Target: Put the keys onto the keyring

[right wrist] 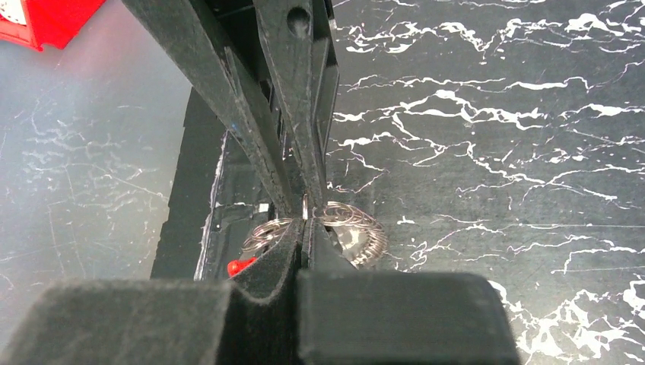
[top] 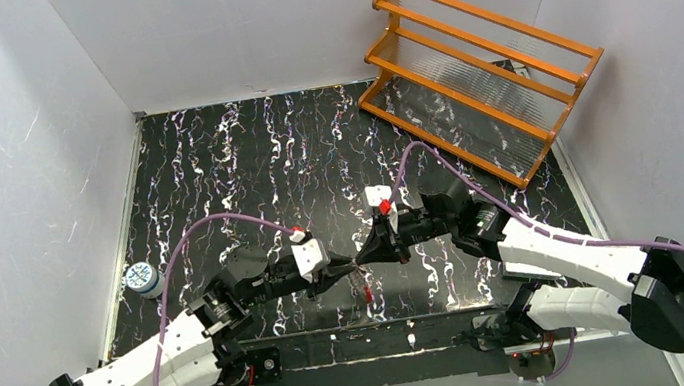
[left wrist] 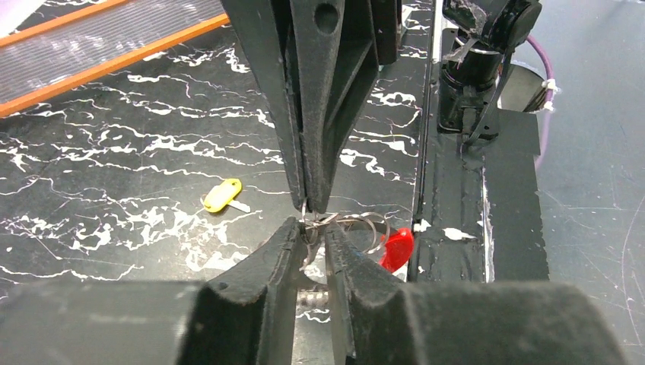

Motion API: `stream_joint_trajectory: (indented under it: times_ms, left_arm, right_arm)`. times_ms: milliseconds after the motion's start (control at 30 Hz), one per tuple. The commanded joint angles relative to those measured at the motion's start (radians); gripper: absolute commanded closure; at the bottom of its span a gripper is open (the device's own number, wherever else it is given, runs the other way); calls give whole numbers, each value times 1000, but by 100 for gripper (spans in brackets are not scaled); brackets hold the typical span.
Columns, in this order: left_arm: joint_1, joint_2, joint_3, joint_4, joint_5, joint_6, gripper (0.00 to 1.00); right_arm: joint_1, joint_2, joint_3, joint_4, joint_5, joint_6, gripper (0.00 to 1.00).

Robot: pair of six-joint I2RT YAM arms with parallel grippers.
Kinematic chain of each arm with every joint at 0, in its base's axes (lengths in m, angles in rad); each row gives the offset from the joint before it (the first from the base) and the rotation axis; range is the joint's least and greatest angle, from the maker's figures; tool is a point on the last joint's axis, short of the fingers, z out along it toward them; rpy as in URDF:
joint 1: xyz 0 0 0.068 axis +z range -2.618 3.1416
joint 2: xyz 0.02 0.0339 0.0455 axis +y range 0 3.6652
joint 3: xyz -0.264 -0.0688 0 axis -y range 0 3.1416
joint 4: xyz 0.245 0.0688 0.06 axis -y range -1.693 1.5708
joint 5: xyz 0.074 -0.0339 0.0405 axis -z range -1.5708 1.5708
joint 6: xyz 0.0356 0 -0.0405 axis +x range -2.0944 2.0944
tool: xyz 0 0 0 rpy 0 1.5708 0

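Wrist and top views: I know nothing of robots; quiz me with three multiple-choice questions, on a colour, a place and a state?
1. The rack has a frame that is: A green; B white; C orange.
2. Where is the yellow-headed key? A on the table, lying free; B on the rack; C between fingers.
3. The right gripper is: A wide open; B shut on the keyring; C out of view.
Answers: 1C, orange rails; 2A, it lies alone on the marbled top; 3B, it pinches the wire loop.
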Motion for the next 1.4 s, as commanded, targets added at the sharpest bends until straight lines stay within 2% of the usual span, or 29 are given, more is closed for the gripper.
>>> stream_joint_trajectory:
  times_ms: [0, 133, 633, 700, 800, 900, 933, 1033, 1133, 1267, 1367]
  left_arm:
    - [-3, -26, 32, 27, -11, -4, 86]
    - [-3, -41, 24, 34, -19, -11, 88]
    - [-3, 5, 36, 3, -14, -4, 85]
    - [-3, 6, 36, -2, -12, 1, 89]
    - [-3, 2, 36, -9, -7, 5, 100]
    - [-3, -9, 31, -7, -6, -4, 100]
    - [-3, -14, 29, -6, -7, -8, 100]
    - [-3, -37, 11, 12, -14, -23, 100]
    - [-3, -73, -18, 44, -30, -41, 100]
    - [-3, -138, -69, 123, -30, -46, 100]
    - [-3, -189, -117, 208, -22, -50, 100]
  right_arm:
    - [4, -4, 50, -4, -9, 1, 99]
    - [4, -1, 52, -9, -14, -4, 99]
    - [4, 34, 102, -57, -23, -9, 99]
    - [4, 38, 102, -59, -25, -11, 99]
    - [4, 42, 104, -65, -25, -16, 99]
    - [4, 44, 107, -72, -23, -23, 99]
    - [4, 42, 108, -71, -20, -24, 95]
    - [4, 22, 102, -69, -11, -46, 61]
    - [4, -32, 65, -21, 26, -61, 38]
    - [4, -124, -12, 61, 94, -82, 24]
    - [4, -176, -54, 111, 132, -80, 19]
